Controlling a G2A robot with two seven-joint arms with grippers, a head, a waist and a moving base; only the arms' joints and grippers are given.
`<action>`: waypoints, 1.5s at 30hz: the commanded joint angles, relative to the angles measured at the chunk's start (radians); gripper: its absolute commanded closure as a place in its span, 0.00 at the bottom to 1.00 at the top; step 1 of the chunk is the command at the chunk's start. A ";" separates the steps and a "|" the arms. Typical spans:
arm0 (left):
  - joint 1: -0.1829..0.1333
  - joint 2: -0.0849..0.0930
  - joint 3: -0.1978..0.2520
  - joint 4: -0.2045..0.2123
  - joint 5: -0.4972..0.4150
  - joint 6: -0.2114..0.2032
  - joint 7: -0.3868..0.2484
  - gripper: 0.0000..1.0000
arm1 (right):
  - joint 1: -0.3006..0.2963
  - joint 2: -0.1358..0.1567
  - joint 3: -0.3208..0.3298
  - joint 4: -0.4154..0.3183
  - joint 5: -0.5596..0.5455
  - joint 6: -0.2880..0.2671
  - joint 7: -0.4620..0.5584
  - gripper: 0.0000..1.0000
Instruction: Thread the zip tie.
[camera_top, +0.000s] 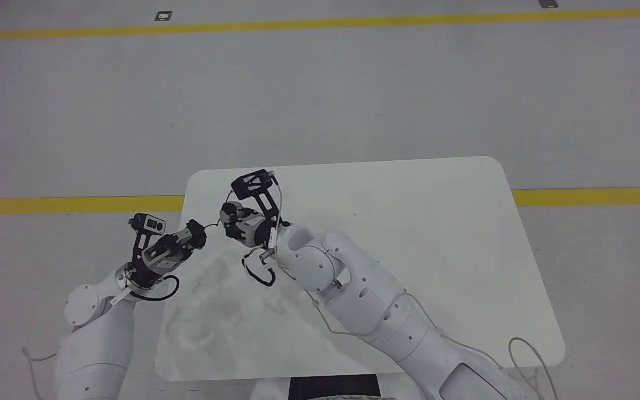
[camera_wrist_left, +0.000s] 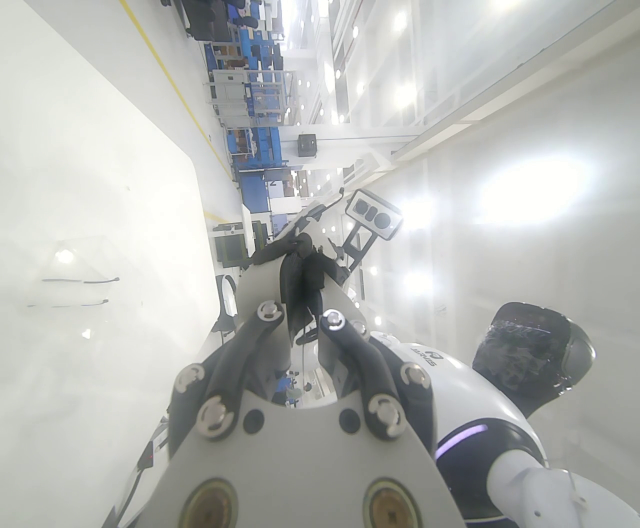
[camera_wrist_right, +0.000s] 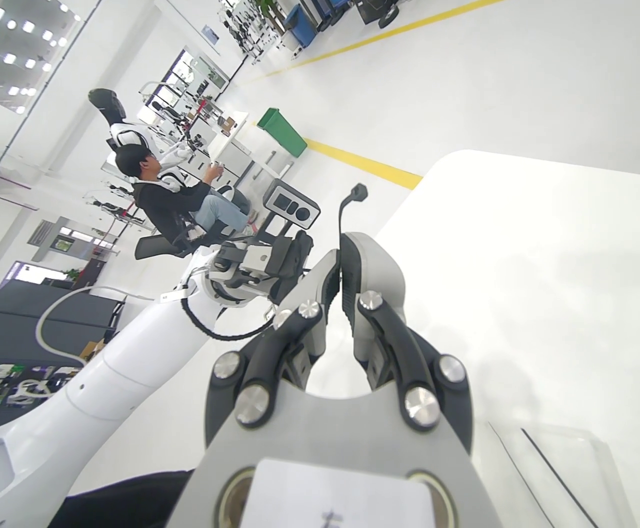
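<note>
My right pincer (camera_wrist_right: 341, 267) is clamped on the zip tie (camera_wrist_right: 357, 193), whose head pokes out just past its tips. My left pincer (camera_wrist_left: 300, 265), pressed together, sits just beside the right one.

1. Zip tie (camera_wrist_right: 358, 192): thin black plastic, matt finish.
2. Right gripper (camera_wrist_right: 341, 257): smooth grey fingers (camera_wrist_right: 380, 270), ribbed black rubbery pads (camera_wrist_right: 351, 272), bright polished metal pins (camera_wrist_right: 371, 300).
3. Tabletop (camera_wrist_right: 525, 250): smooth white surface with a faint sheen.
4. Tray (camera_wrist_right: 565, 450): clear, glossy plastic, edges catching the light.
</note>
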 joint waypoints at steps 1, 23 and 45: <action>0.000 0.000 0.000 0.000 0.000 0.000 0.000 1.00 | 0.000 -0.001 0.001 0.003 0.006 0.007 0.000 1.00; 0.000 0.000 0.000 0.000 0.000 0.000 0.000 1.00 | -0.019 -0.005 0.030 0.013 0.104 0.028 -0.015 1.00; 0.000 0.000 0.000 0.000 0.000 0.000 0.000 1.00 | -0.031 -0.008 0.032 0.003 0.176 0.084 0.000 1.00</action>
